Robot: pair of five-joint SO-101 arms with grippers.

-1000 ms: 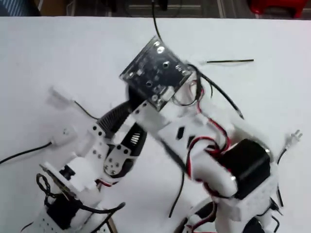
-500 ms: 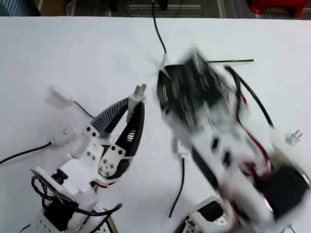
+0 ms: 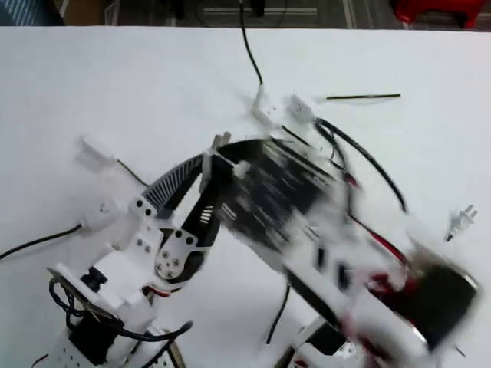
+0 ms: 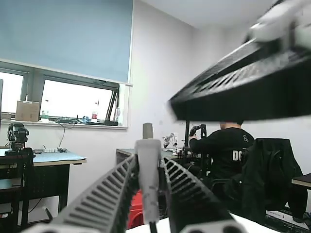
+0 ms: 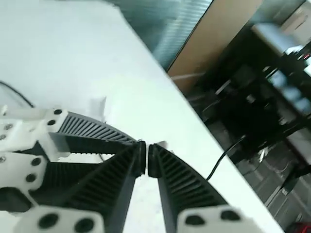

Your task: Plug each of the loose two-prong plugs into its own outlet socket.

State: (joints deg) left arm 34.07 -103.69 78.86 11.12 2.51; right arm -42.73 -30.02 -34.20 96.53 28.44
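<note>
My left gripper (image 3: 215, 156) is shut on a white two-prong plug (image 3: 221, 142), and in the left wrist view that plug (image 4: 147, 177) stands upright between the ribbed fingers (image 4: 104, 201), prongs up. My right gripper (image 3: 234, 167) hangs blurred over the left gripper's tip. From its own wrist, the right gripper (image 5: 146, 158) is shut with nothing seen between its tips, right beside the left arm's fingers (image 5: 82, 127). A white socket (image 3: 265, 107) on a black cable lies behind them. Another loose plug (image 3: 460, 221) lies at the far right. Two white sockets (image 3: 96, 149) (image 3: 103, 211) lie on the left.
The white table (image 3: 138, 69) carries black cables: one running to the back edge (image 3: 247, 42), one near the front (image 3: 280, 307). A thin black strip (image 3: 360, 96) lies at the back right. The right arm's body (image 3: 368, 268) crosses the middle and right front.
The right arm swung away to the right half a second ago and has swung back over the left gripper's tip. The left gripper has kept its hold on the plug.
</note>
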